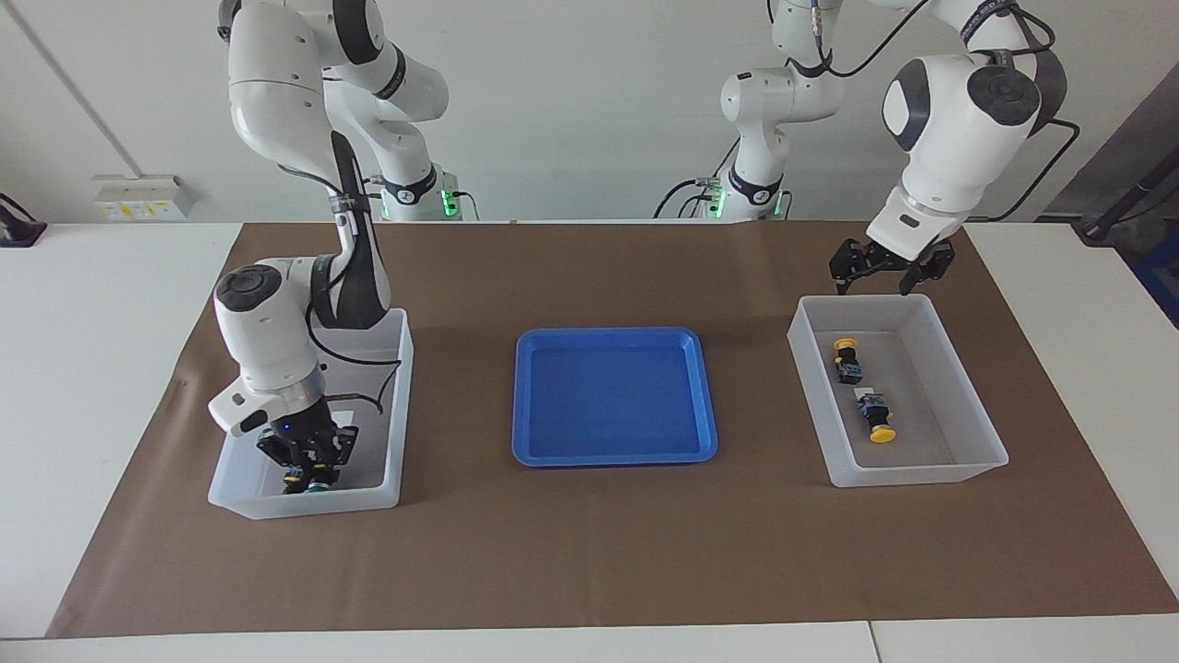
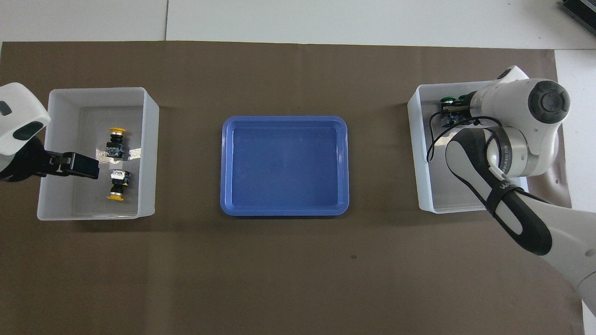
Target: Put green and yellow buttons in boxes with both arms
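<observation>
I am holding my right gripper (image 1: 309, 471) low in the box (image 1: 241, 502) over the green buttons (image 2: 449, 99), jaws unreadable; my left gripper (image 1: 882, 273), jaws spread, is hanging above the other box's (image 1: 986, 460) robot-side edge.

So the right gripper (image 1: 309, 470) is down inside the box (image 1: 391, 405) and sits right on top of the green buttons (image 2: 454, 98), so from the facing camera you barely see a sliver of green under it, and I can't tell if it's gripping one or just touching. From overhead the arm's wrist covers most of it, only two green caps peek out. The left gripper (image 2: 77, 165) is partly cut off by the picture edge overhead, arm too.
</observation>
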Motion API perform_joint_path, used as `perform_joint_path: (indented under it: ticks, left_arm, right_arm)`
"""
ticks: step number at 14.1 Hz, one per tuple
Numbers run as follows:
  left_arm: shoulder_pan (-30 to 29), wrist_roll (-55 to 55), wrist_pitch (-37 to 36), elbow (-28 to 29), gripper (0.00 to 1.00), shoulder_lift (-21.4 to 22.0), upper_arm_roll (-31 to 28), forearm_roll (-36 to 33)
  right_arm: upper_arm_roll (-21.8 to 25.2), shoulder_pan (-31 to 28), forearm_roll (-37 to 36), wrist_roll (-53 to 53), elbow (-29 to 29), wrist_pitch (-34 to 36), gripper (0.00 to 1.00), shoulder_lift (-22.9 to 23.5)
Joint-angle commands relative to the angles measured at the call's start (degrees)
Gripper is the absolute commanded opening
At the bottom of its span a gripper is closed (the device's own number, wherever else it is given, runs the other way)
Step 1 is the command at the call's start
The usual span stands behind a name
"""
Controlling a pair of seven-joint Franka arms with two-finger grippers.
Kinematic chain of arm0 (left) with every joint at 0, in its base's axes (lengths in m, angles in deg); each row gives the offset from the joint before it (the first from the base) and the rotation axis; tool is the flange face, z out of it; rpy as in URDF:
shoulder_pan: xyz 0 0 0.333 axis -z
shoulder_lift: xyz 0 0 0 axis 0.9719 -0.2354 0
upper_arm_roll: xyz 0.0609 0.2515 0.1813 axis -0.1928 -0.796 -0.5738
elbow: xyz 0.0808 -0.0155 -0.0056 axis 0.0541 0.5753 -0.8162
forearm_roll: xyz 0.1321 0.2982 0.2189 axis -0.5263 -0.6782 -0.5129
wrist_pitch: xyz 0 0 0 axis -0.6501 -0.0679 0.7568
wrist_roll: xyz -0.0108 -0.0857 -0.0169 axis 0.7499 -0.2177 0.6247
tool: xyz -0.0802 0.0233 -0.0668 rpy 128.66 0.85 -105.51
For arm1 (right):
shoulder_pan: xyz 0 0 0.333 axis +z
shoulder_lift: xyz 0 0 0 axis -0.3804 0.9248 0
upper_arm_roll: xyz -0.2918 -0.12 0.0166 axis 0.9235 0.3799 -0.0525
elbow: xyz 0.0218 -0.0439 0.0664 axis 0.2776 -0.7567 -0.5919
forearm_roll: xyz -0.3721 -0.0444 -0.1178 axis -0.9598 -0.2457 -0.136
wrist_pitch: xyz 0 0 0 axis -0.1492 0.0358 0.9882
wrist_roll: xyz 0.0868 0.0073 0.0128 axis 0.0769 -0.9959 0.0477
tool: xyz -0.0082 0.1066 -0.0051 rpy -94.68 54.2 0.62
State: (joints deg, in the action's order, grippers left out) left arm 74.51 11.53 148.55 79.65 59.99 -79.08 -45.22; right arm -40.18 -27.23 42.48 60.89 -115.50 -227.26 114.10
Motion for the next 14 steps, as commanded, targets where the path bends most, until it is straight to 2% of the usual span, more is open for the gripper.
perform_joint_path:
  ticks: [1, 3, 6, 7, 9, 10, 12, 14]
  left_arm:
    - [-0.32, 0.5, -2.51, -3.12, 1.0, -0.62, -0.46, 1.99]
    - [-0.41, 0.93, -2.15, -2.68, 1.0, -0.44, -0.55, 2.08]
    - [-0.23, 3.57, -3.55, -3.73, 1.0, -0.62, -0.46, 1.91]
    - [-0.06, 3.66, -4.95, -4.87, 1.0, -0.7, -0.37, 1.73]
    - [-0.32, 3.66, -9.68, -11.26, 1.0, -2.89, -0.46, 1.73]
    - [-0.32, 3.66, -10.32, -12.77, 1.0, -3.6, -0.46, 1.73]
    - [-0.32, 3.58, -9.71, -11.65, 1.0, -3.43, -0.46, 1.55]
    - [-0.06, 3.31, -9.53, -11.04, 1.0, -2.99, -0.46, 1.55]
  right_arm:
    - [-0.75, -0.05, 0.83, 0.04, 0.36, 0.21, 1.0, -1.26]
    - [-0.92, 0.13, 0.91, -0.14, 0.36, 3.96, 1.0, -4.33]
    - [-1.19, 1.26, 0.91, -3.29, 0.27, 15.55, 1.0, -10.91]
    - [-1.19, 1.62, 0.91, -4.26, 0.27, 19.68, 1.0, -13.37]
    - [-1.71, 1.89, 1.26, -5.5, 0.36, 26.37, 1.0, -17.77]
    - [-2.32, 1.89, 3.44, -5.59, 0.71, 29.8, 1.0, -20.32]
    - [-2.42, 1.8, 6.01, -5.07, 2.63, 36.83, 1.0, -23.67]
    - [-2.42, 1.8, 6.01, -5.06, 7.54, 44.56, 1.0, -24.3]
